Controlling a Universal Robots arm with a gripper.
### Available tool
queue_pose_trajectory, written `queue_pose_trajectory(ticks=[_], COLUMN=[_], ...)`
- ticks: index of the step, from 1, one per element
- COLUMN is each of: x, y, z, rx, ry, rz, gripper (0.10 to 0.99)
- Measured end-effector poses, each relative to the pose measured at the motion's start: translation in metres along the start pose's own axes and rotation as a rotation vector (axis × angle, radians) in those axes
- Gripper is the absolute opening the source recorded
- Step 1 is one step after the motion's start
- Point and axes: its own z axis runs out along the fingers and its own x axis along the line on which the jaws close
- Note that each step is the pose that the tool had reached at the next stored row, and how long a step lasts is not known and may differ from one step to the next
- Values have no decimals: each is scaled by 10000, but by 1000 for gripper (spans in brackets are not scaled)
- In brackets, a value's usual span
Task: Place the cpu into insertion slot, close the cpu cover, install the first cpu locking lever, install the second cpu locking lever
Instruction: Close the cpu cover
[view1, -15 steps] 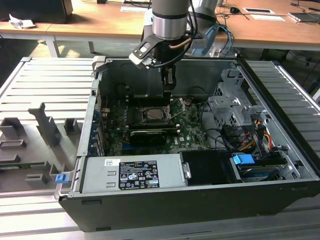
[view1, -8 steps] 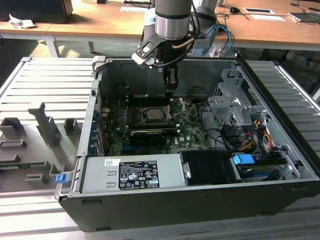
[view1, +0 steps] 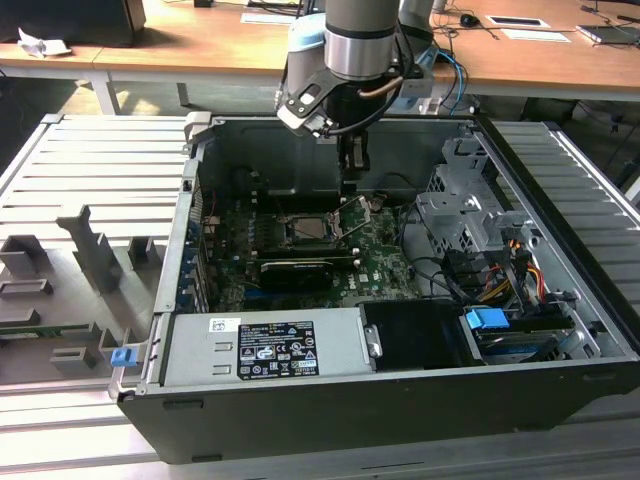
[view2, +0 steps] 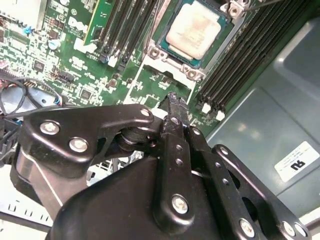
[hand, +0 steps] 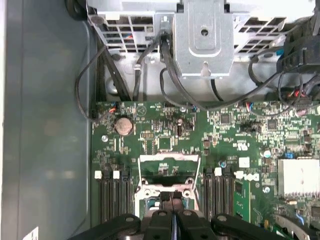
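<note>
Green board (view2: 75, 50) bears one cpu (view2: 192, 30), one cpu cover (hand: 169, 158), one pinched claw (view2: 175, 102).

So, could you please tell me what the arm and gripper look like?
The arm is a silver-grey cylinder with a black band and pale blue joint caps; a greyish cable loops at its wrist. The gripper is matte black, built of flat linked bars fastened with silver screws.

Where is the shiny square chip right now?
In the second wrist view, the cpu sits in the insertion slot on the green board, between rows of long black slots, just beyond the gripper.
</note>
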Motion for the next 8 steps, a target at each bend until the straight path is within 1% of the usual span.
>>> queue_pose_trajectory(ticks=[8], x=[0], y=[23], z=[4], rx=[0], ry=[0], rz=[-2], gripper=[106])
